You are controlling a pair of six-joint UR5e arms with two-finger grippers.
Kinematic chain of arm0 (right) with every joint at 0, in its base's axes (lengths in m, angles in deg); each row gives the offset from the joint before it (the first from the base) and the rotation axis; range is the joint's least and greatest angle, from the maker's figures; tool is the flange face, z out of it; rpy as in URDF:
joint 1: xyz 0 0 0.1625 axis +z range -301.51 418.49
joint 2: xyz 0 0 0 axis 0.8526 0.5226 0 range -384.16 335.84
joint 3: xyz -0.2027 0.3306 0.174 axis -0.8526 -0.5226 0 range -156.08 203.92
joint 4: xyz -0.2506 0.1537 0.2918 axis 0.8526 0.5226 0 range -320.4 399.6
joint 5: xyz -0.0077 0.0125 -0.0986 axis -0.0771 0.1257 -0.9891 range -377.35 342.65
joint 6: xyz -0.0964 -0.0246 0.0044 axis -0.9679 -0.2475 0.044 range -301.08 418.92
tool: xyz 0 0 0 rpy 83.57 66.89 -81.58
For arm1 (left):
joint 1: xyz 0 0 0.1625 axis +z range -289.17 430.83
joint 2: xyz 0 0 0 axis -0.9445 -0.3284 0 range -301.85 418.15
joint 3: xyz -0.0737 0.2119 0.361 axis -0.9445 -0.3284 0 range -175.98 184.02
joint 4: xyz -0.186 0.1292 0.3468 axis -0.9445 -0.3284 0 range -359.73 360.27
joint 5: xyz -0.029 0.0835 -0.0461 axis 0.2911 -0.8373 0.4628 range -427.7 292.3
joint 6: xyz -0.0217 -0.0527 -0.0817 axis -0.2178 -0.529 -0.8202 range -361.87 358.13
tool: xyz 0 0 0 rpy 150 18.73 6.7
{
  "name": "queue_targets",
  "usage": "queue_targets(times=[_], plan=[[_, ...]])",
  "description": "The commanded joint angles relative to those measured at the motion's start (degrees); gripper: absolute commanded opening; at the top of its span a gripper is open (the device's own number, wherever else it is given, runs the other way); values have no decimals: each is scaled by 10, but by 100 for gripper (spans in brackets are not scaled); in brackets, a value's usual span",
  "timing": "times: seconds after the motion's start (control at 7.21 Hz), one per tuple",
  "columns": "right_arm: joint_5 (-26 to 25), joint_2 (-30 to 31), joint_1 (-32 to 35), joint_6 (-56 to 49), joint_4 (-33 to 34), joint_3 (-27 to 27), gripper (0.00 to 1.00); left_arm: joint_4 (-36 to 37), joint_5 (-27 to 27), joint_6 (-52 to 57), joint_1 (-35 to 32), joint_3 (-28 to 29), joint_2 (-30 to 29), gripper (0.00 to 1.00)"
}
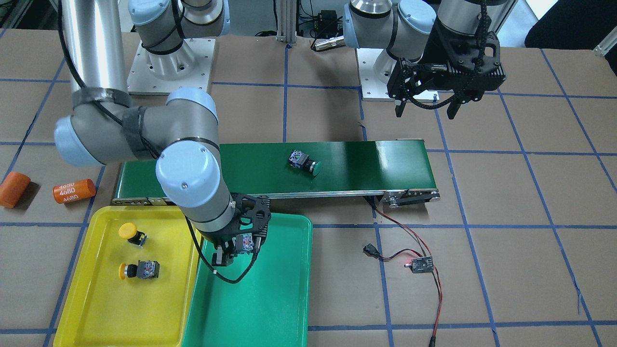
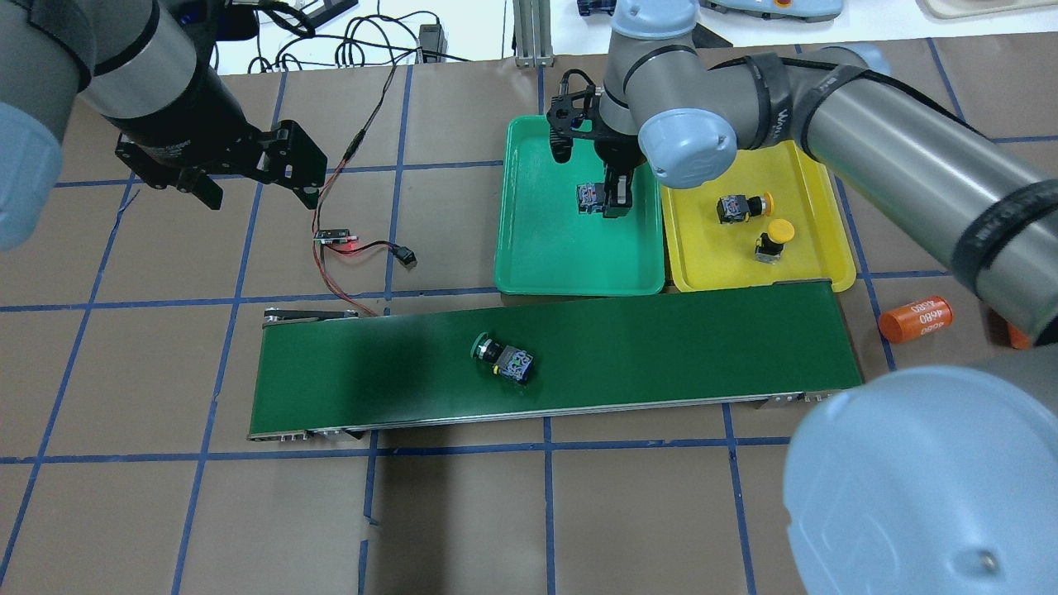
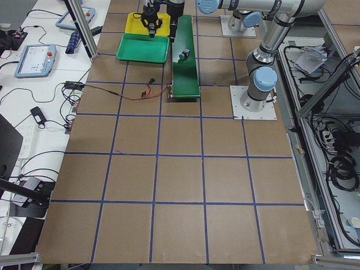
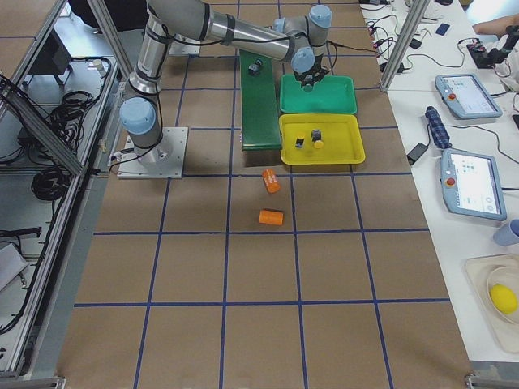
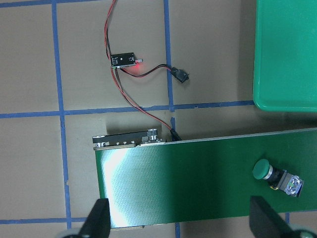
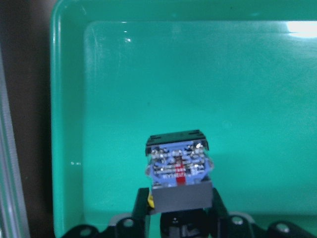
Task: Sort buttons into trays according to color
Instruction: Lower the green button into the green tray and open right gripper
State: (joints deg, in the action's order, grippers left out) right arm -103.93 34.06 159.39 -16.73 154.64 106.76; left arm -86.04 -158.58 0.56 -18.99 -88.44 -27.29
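My right gripper (image 1: 238,248) hangs over the green tray (image 1: 270,299) near its edge beside the yellow tray (image 1: 106,308), shut on a button (image 6: 179,171). Only that button's black-and-grey switch block shows; its cap is hidden. Two yellow-capped buttons (image 1: 131,233) (image 1: 139,270) lie in the yellow tray. A green-capped button (image 2: 502,358) lies on its side at the middle of the conveyor belt (image 2: 661,355). My left gripper (image 2: 256,194) stands open and empty above the table, roughly over the belt's end.
Two orange cylinders (image 1: 14,189) (image 1: 73,191) lie on the table beyond the yellow tray. A small circuit board (image 2: 335,237) with red and black wires lies between the left gripper and the green tray. Blue tape lines cross the brown table.
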Motion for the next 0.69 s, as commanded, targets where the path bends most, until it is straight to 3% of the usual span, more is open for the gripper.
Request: queue_targets(times=[0.0,0.42,0.55], plan=[[1,-28,-7,4,-6,-12,100,0,0,0,1,0,1,100],[-2,-5,-25,4,-9,-8,100,0,-1,0,1,0,1,100],[-9,25,-50,-11,-51,11,100,0,-1,0,1,0,1,100]])
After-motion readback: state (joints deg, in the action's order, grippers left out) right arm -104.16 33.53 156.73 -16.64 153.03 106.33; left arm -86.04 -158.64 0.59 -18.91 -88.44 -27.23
